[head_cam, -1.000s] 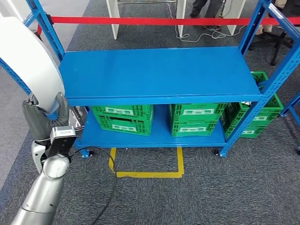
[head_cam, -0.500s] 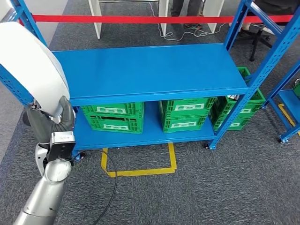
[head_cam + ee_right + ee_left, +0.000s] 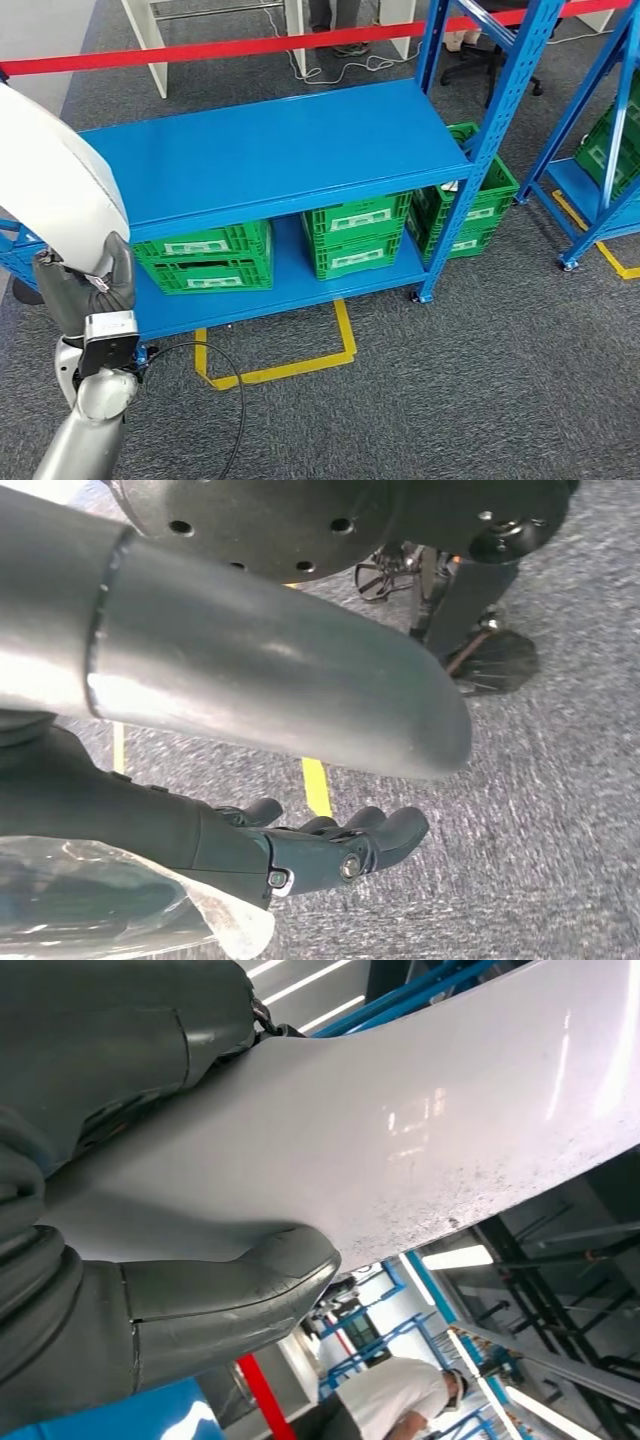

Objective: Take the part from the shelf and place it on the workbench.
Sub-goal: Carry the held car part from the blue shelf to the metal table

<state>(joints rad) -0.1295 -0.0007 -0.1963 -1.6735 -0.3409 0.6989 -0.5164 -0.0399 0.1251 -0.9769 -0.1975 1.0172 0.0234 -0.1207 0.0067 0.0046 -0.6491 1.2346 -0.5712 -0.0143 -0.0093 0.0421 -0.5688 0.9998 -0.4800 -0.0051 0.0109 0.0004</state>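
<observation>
quick tally from the head view: one big white curved part (image 3: 53,185) at the left of the frame, held by one hand (image 3: 83,285). two blue shelf units, the main one (image 3: 287,150) mid-frame and a second (image 3: 596,180) at the right edge. stacks of green crates: two (image 3: 200,258) (image 3: 355,235) on the main unit's lower board, one more (image 3: 472,205) just behind its right post, and at least one (image 3: 607,150) in the second unit, so four i can count. one red barrier tape (image 3: 226,47) along the top. one yellow floor marking (image 3: 279,370) below centre, another (image 3: 619,262) at the right edge. one black cable (image 3: 240,400) at lower left.

Large white curved part (image 3: 53,185) – glossy, gripped by left hand (image 3: 79,285)
</observation>
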